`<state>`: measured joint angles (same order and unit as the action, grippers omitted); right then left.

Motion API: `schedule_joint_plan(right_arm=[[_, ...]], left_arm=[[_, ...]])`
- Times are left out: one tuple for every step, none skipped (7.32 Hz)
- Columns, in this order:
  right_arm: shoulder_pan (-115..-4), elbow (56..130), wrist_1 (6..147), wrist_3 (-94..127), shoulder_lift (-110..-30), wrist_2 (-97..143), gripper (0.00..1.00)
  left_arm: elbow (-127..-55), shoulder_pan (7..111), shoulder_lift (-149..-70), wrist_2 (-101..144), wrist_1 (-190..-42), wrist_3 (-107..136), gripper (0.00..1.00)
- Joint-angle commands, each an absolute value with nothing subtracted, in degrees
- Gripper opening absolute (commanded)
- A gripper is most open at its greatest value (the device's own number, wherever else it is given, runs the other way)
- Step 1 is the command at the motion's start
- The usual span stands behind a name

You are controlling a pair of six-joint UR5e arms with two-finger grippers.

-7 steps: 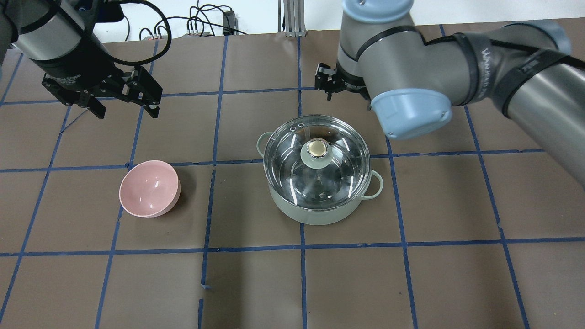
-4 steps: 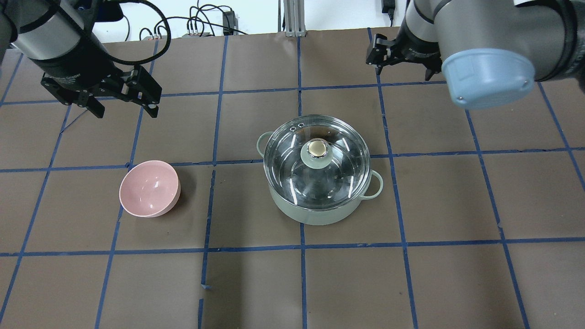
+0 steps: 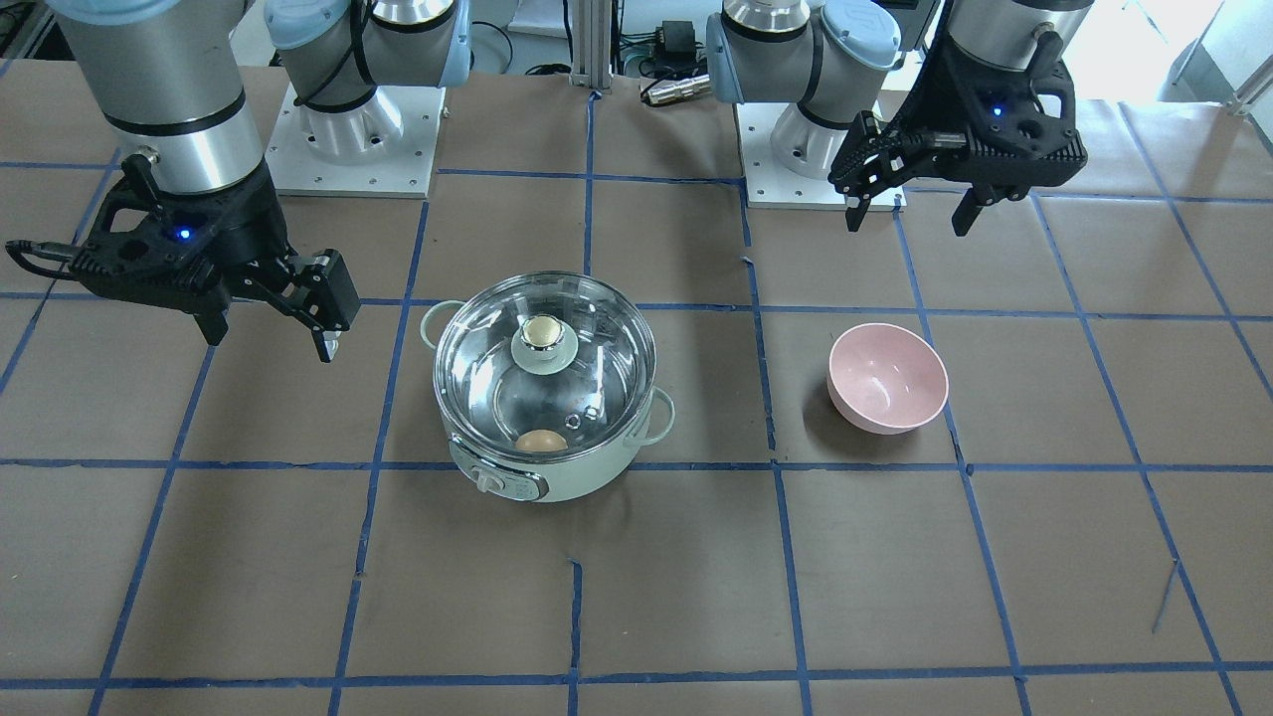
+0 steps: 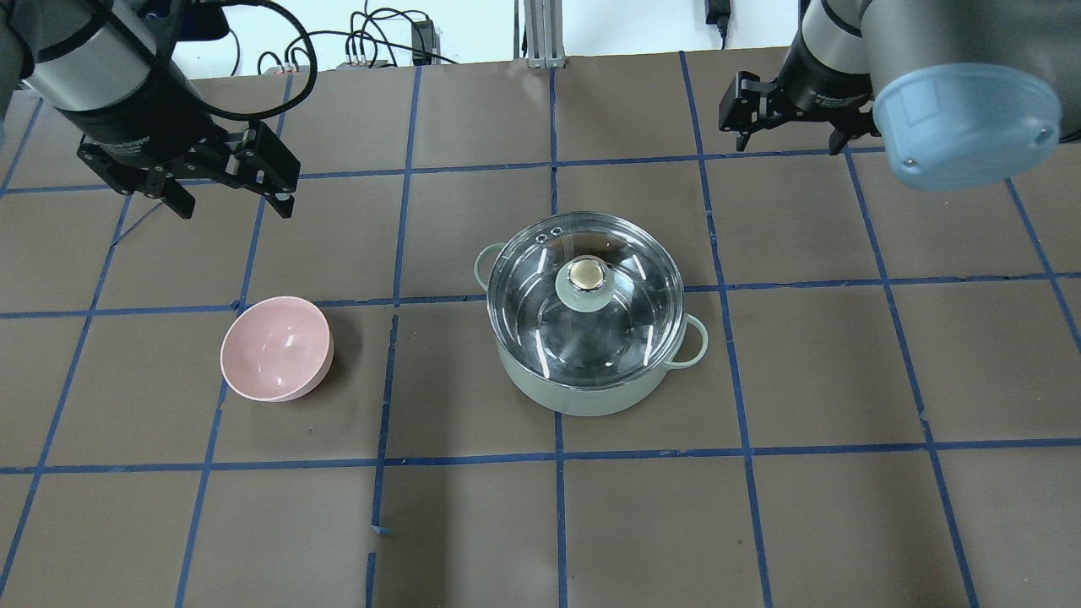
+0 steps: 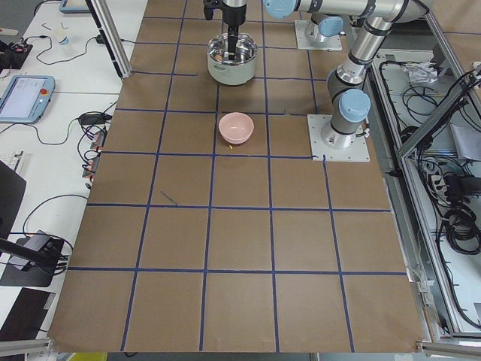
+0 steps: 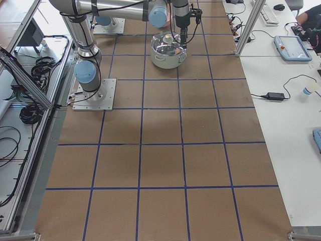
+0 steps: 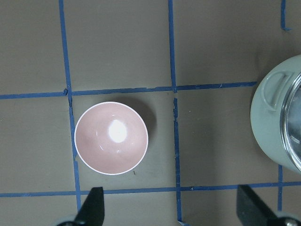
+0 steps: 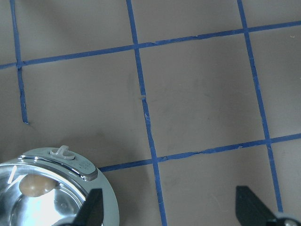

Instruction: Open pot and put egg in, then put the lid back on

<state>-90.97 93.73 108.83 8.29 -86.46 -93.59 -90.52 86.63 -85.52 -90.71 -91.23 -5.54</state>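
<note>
The mint-green pot stands mid-table with the glass lid seated on it, beige knob on top. The tan egg lies inside the pot, seen through the lid; it also shows in the right wrist view. My right gripper is open and empty, high and to the far right of the pot; it shows in the front view. My left gripper is open and empty, above the table beyond the pink bowl; it also shows in the front view.
An empty pink bowl sits left of the pot, also in the left wrist view. The table is brown with a blue tape grid. Both arm bases stand at the robot's edge of the table.
My right arm has swung away from above the pot, to the right and toward the far edge. The left arm, pot, lid and bowl have not moved.
</note>
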Motion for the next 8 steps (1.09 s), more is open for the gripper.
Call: schedule_joint_plan(right_arm=[[-91.0,93.5,104.9,8.0,-86.7,-91.3,1.00],[-90.9,93.3,99.8,8.3,-87.6,-89.5,1.00],[-90.9,93.3,98.2,8.4,-87.8,-89.6,1.00],[-91.0,93.1,98.2,8.4,-87.9,-89.6,1.00],[-91.1,93.2,98.0,8.4,-87.9,-89.6,1.00],[-91.1,93.3,97.8,8.4,-88.1,-89.5,1.00],[-91.1,93.4,97.8,8.4,-88.3,-89.5,1.00],[-91.1,93.3,97.7,8.4,-88.2,-89.5,1.00]], left_arm=[[-90.5,86.7,-85.5,-90.7,-91.2,-5.5,1.00],[-90.5,86.7,-85.5,-90.7,-91.2,-5.5,1.00],[-90.5,86.7,-85.5,-90.7,-91.2,-5.5,1.00],[-90.6,86.7,-85.5,-90.7,-91.2,-5.5,1.00],[-90.5,86.7,-85.5,-90.7,-91.2,-5.5,1.00],[-90.6,86.7,-85.5,-90.7,-91.2,-5.5,1.00],[-90.6,86.7,-85.5,-90.7,-91.2,-5.5,1.00],[-90.6,86.7,-85.5,-90.7,-91.2,-5.5,1.00]])
